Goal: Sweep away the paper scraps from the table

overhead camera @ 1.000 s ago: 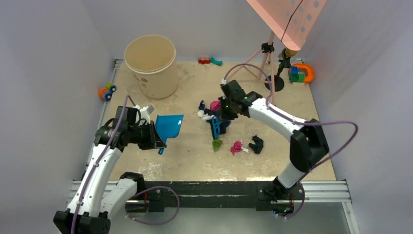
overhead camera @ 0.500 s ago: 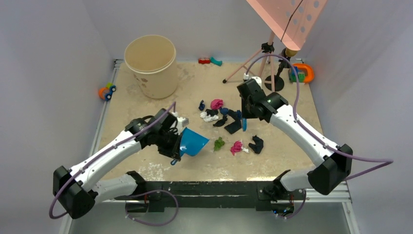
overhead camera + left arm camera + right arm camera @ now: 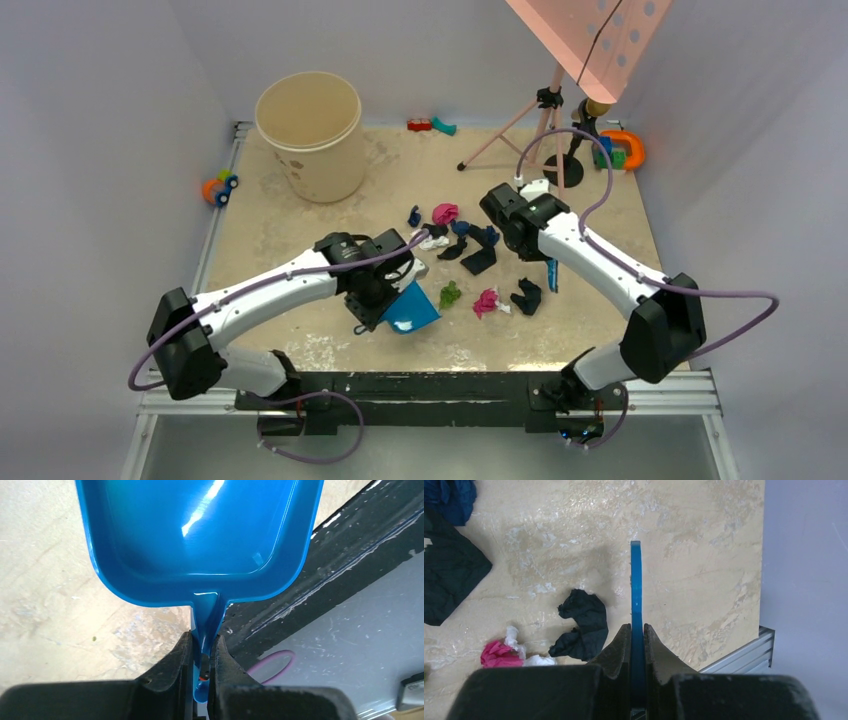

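The left gripper (image 3: 202,641) is clenched on the stem of the blue dustpan (image 3: 200,525), whose scoop fans out toward the top of the left wrist view. The right gripper (image 3: 637,630) is clamped on the blue hand brush (image 3: 636,585), seen edge-on as a thin strip pointing up the frame; its bristles are not visible. In the overhead view the paper scraps (image 3: 487,301) lie between the two tools. The green wad (image 3: 449,295) sits just right of the pan, and the black wad (image 3: 527,295) just left of the brush. The rest spread toward upper centre, so the brush probably has to push left toward the pan. Whether the pan's lip rests on the table (image 3: 300,230) I cannot tell. Bare surface lies right of the brush before the grey rail (image 3: 754,647), and the bucket (image 3: 310,130) stands well apart at upper left.
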Controlling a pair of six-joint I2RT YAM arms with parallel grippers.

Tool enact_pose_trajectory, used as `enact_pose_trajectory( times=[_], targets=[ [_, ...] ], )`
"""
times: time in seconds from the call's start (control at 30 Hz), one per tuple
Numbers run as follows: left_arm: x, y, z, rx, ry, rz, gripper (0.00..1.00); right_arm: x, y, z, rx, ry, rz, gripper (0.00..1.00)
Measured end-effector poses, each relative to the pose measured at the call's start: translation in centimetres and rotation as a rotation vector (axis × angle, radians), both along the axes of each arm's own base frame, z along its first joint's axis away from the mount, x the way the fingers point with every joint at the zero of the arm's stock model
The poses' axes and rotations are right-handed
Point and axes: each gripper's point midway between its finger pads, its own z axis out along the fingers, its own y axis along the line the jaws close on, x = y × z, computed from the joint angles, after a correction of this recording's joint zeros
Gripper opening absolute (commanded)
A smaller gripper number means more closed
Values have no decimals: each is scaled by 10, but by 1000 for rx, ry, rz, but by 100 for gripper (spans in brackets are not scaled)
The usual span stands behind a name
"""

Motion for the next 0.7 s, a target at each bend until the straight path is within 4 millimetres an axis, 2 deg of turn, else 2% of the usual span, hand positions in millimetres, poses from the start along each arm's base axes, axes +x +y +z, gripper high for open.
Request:
enact_pose_trajectory(
  times=[0.1, 0.2, 0.23, 0.27, 0.4, 0.53, 0.7],
  targets=[
    [6, 2, 1, 44, -4, -57, 0, 0, 1, -9, -10, 32, 8, 0],
    [10, -1, -6, 97, 28, -94, 0, -3, 6, -25, -11, 92, 27, 0],
    [12, -2, -10, 120, 41, -103, 0, -4, 7, -31, -8, 115, 35, 0],
    [16, -1, -30, 208, 92, -116, 0, -12, 13, -53, 15, 181, 66, 0],
    [20, 0, -38, 259, 111, -122, 0, -15, 25, -58, 86, 188, 110, 0],
    [28, -5, -40, 263, 93, -140, 0, -17, 53, -60, 250, 185, 185, 0],
    [33, -9, -40, 249, 72, -158, 0, -10, 115, -52, 492, 135, 318, 0]
  ],
)
